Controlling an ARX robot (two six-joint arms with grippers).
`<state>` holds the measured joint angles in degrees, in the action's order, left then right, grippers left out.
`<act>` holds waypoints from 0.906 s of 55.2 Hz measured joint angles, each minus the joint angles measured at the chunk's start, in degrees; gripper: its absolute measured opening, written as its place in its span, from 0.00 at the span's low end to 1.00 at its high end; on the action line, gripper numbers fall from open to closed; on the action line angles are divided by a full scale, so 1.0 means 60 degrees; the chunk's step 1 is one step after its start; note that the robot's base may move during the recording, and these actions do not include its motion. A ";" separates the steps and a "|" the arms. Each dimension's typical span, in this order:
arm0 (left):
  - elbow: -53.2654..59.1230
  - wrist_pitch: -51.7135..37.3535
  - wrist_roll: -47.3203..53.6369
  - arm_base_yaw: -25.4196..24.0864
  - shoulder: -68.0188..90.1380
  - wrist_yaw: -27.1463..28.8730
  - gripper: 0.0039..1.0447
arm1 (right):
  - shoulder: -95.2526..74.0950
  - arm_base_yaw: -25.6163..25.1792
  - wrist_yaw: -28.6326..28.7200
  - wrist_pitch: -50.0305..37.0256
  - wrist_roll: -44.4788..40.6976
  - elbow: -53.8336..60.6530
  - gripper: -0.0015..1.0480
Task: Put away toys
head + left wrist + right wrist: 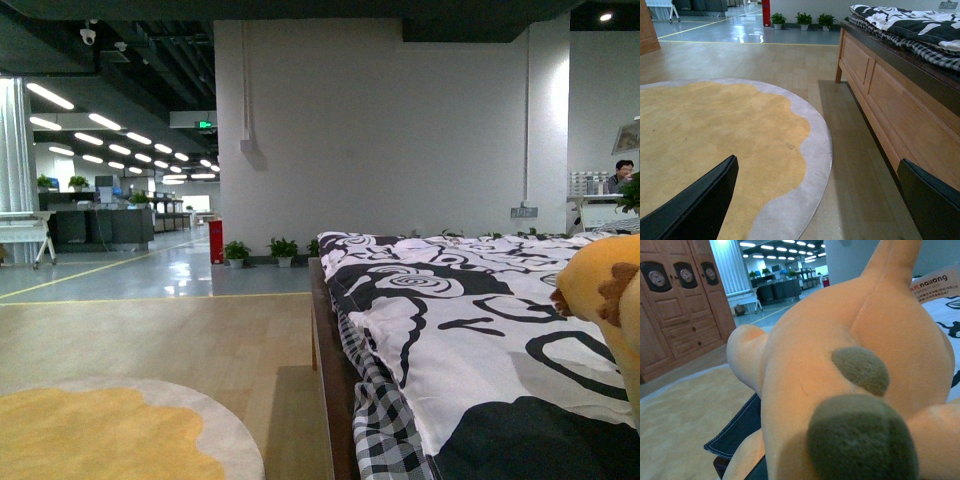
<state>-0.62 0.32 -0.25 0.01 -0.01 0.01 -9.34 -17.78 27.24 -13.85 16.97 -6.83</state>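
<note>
Plush animal [605, 290] near patterned bedding [470, 320]

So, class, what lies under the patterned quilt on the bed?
A checked sheet shows under the quilt, resting on the wooden bed frame. Whatever lies beneath the sheet is covered.

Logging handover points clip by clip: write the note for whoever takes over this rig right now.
Left gripper: open and empty, low over the round rug, beside the bed frame.
Right gripper: fingers hidden. The plush toy fills its wrist camera at close range, so a grip cannot be confirmed.
Plush toy: at the right edge of the front view, over the black-and-white duvet. Whether it is resting there or lifted is unclear.
Done: nothing visibly put away.
Left: confirm the hold, then carry the toy to its storage place, which I cannot identify here.
</note>
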 joint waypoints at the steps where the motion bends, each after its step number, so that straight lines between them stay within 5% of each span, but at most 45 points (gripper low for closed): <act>1: 0.0000 0.0000 0.0000 0.0000 0.0000 0.0000 0.95 | 0.0018 -0.0040 0.0033 -0.0007 0.0047 0.0036 0.17; 50: 0.0000 0.0000 0.0000 0.0000 0.0000 0.0000 0.95 | 0.0328 0.0463 -0.0379 -0.0047 0.0528 0.0452 0.17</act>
<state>-0.62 0.32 -0.25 0.01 -0.01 0.01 -7.38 -15.00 24.97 -14.13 20.14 -4.12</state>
